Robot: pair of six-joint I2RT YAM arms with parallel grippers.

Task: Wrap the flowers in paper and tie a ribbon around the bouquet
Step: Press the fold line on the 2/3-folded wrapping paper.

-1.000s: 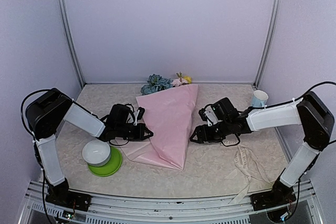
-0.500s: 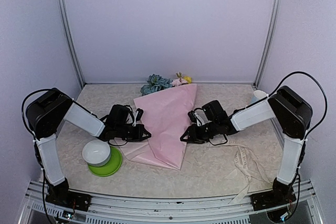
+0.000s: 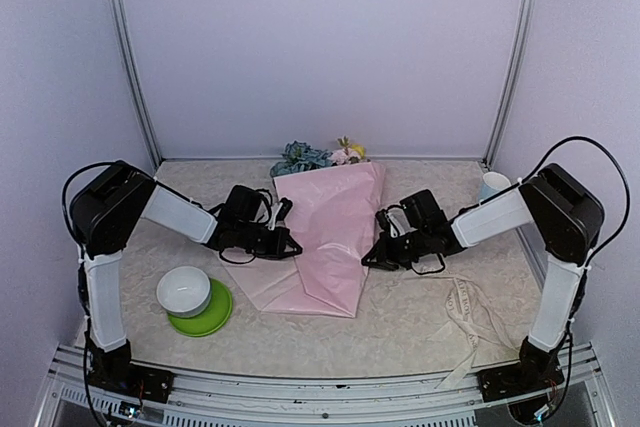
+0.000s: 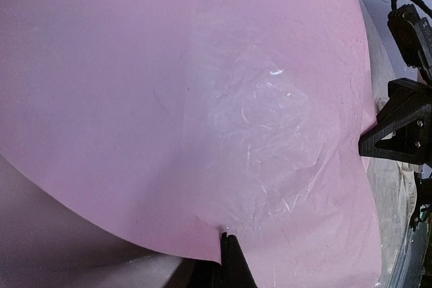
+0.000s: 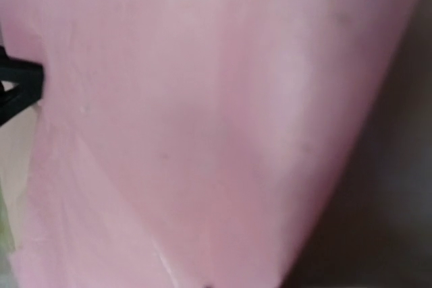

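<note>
The pink paper lies folded over the flowers as a cone-shaped bouquet, with blue, pink and yellow heads showing at its far end. My left gripper is shut on the paper's left edge; in the left wrist view the closed tip pinches the sheet. My right gripper is shut at the paper's right edge. Paper fills the right wrist view, and that gripper's fingers are almost hidden at the bottom. The cream ribbon lies loose at the near right, away from both grippers.
A white bowl sits on a green plate at the near left. A pale blue cup stands at the far right by the metal post. The right gripper's black body shows at the right of the left wrist view.
My right gripper moved in to the paper's right edge and closed there. My left gripper carried the left edge to the right, and the cone shifted slightly right.
</note>
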